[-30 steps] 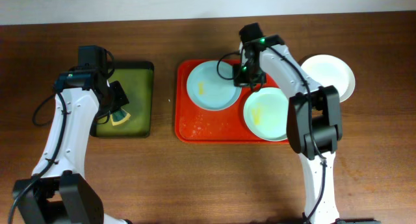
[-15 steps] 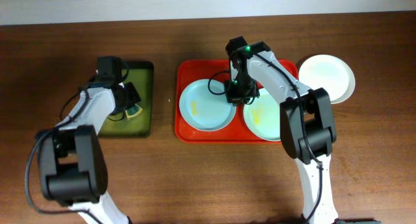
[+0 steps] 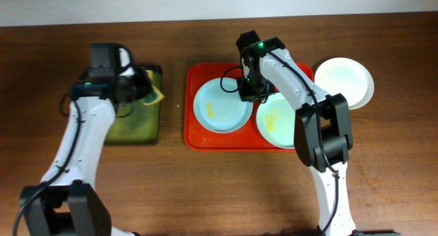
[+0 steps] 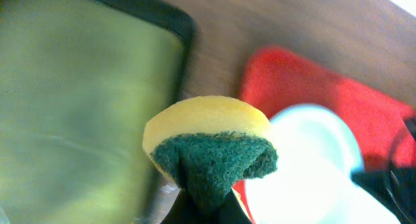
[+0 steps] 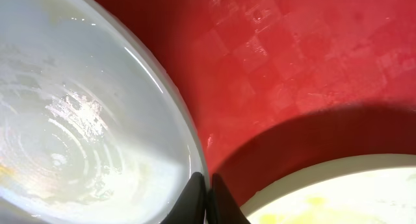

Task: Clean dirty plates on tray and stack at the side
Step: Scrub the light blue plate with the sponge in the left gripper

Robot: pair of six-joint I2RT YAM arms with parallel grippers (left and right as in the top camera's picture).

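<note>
From my station I see the right gripper (image 3: 250, 91) clamped on the right rim of the pale blue plate (image 3: 219, 107). The wrist view shows its fingertips (image 5: 193, 199) pressed together over that rim. The plate lies in the left half of the red tray (image 3: 198, 137), which sits mid-table toward the far edge, and it carries a small yellow smear (image 3: 210, 111). Just beside it, in the tray's right half, lies the pale green plate (image 3: 277, 120), smeared yellow too. The white plate (image 3: 345, 80) rests on the wood just off the tray's right end, toward the far right corner. My left gripper (image 3: 142, 89) pinches a sponge (image 4: 208, 143) (yellow body, green scouring face) over the right rim of the dark olive tray (image 3: 126, 123), left of the red one.
</note>
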